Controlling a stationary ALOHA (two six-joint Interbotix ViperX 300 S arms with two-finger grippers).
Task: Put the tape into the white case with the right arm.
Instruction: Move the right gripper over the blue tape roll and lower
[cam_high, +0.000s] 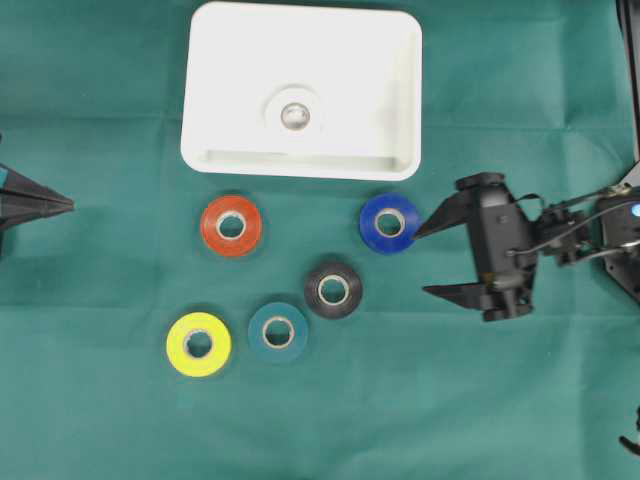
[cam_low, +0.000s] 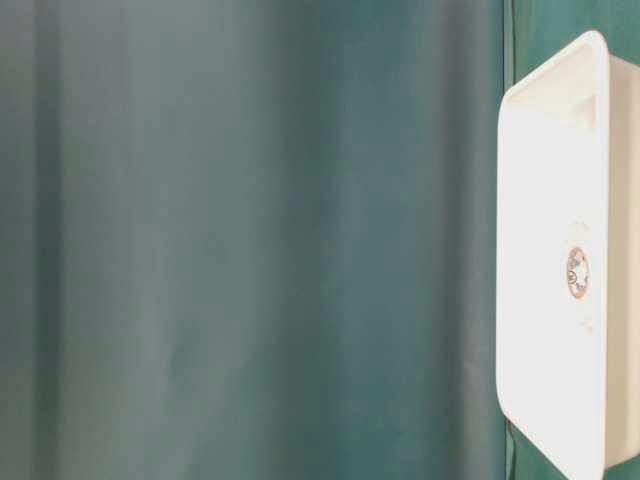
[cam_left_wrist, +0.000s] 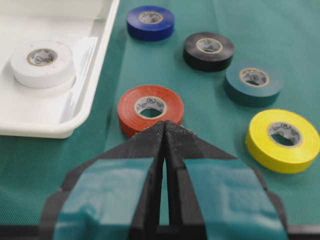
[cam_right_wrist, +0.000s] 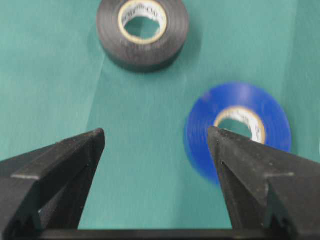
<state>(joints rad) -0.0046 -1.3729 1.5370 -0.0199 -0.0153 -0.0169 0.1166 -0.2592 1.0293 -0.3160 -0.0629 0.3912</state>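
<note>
The white case (cam_high: 230, 80) lies at the top centre of the green cloth with one white tape roll (cam_high: 295, 115) inside it. Below it, several tape rolls lie flat: red (cam_high: 231, 226), blue (cam_high: 390, 223), black (cam_high: 333, 290), teal (cam_high: 278, 332) and yellow (cam_high: 198, 344). My right gripper (cam_high: 420, 262) is open and empty, just right of the blue roll, its upper fingertip close to that roll's edge. In the right wrist view the blue roll (cam_right_wrist: 240, 95) sits ahead of the right finger and the black roll (cam_right_wrist: 142, 50) farther off. My left gripper (cam_high: 68, 204) is shut at the left edge.
In the left wrist view the shut left gripper (cam_left_wrist: 165, 125) points at the red roll (cam_left_wrist: 150, 107), with the case rim (cam_left_wrist: 30, 131) to its left. The table-level view shows only the case (cam_low: 540, 250) against a green backdrop.
</note>
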